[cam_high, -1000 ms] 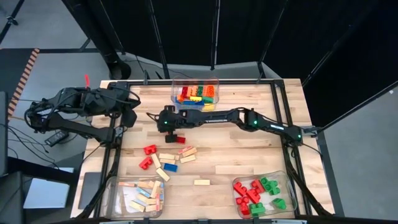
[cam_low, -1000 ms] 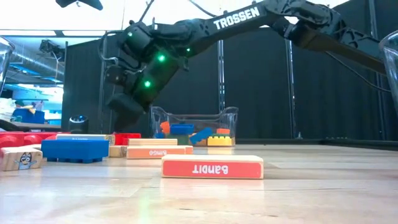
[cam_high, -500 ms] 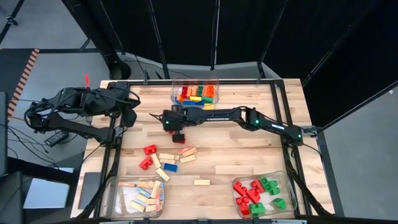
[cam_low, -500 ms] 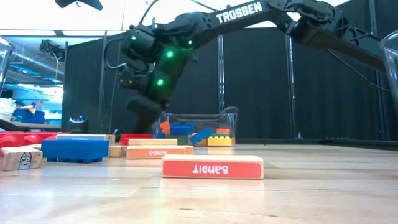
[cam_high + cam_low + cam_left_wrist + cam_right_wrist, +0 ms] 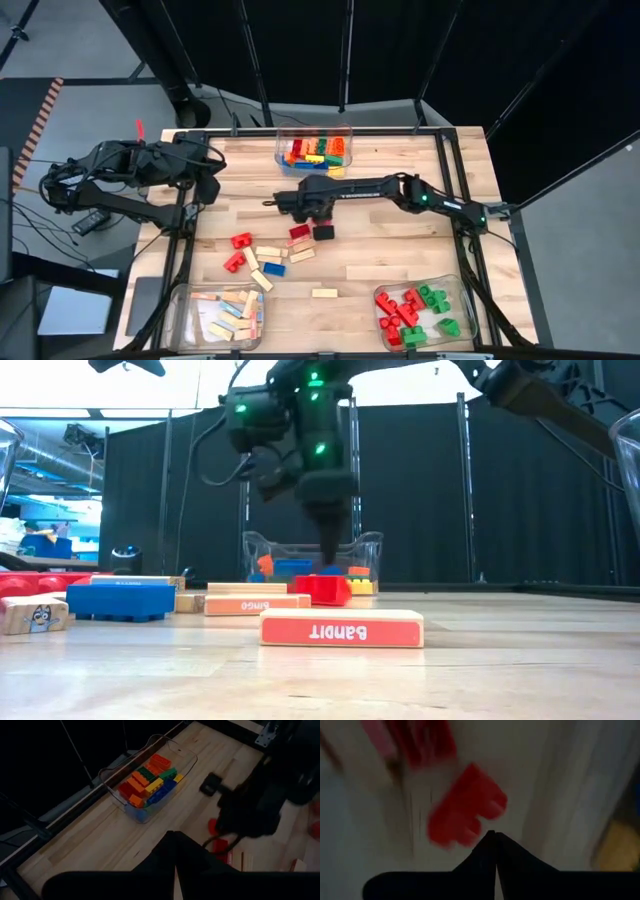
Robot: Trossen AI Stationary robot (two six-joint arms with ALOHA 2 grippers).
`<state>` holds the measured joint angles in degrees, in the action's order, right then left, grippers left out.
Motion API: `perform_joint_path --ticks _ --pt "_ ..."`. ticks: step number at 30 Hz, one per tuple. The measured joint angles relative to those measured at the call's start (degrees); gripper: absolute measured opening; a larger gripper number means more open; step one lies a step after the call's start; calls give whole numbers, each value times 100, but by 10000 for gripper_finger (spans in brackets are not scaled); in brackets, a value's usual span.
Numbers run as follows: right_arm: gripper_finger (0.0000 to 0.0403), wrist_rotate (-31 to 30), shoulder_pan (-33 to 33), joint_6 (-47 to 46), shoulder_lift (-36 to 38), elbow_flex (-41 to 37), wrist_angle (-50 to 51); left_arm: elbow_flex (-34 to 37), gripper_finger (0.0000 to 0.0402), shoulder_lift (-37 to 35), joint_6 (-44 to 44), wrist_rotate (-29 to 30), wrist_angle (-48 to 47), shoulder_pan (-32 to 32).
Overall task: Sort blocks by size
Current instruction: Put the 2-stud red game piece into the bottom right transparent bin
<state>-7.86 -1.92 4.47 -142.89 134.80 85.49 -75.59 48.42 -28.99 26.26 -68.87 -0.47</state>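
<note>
Pale wooden plank table inside a dark metal frame, black curtains behind. Right arm stretched across the table middle; right gripper low over the surface, fingers pressed together, nothing between them. Small red studded plastic brick lies just beside those fingertips on the left-arm side, flat on the wood; in the right wrist view it sits just ahead of the tips, whether touching cannot be told. Past the brick from the fingers: loose cluster of red bricks, one blue brick and tan wooden bars. Behind the fingers, at the far edge, clear plastic bin of mixed coloured bricks. Near edge: clear bin of tan bars, clear bin of red and green bricks, lone tan bar between them. Left gripper parked at the table's left far corner, fingers together, empty.
</note>
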Motion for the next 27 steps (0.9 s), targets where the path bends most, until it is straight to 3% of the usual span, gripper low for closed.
perform_joint_path --ticks 4,6,9,13,17,20,24,27 --pt "7 122 -20 41 225 0 245 0 13 -1 0 -11 -15 0" --pt "16 499 -55 38 426 0 241 0 13 -2 -2 -26 -15 0" --pt "57 1079 -108 -201 802 17 444 0 13 -2 -8 -134 -17 0" --pt "127 952 -129 -672 1640 -597 390 0 13 0 -28 -327 -23 0" --pt "165 236 -44 -1516 3194 -1903 303 0 13 -1 -31 -367 -32 -2" --pt "171 -137 216 -2832 4296 -3345 -394 0 13 0 -31 -365 -32 0" --pt "171 -100 650 -4590 5182 -5294 -2572 1 13 7 -28 -365 -32 -1" --pt "171 -129 826 -5344 5145 -6234 -4142 2 13 7 -28 -366 -32 -2"
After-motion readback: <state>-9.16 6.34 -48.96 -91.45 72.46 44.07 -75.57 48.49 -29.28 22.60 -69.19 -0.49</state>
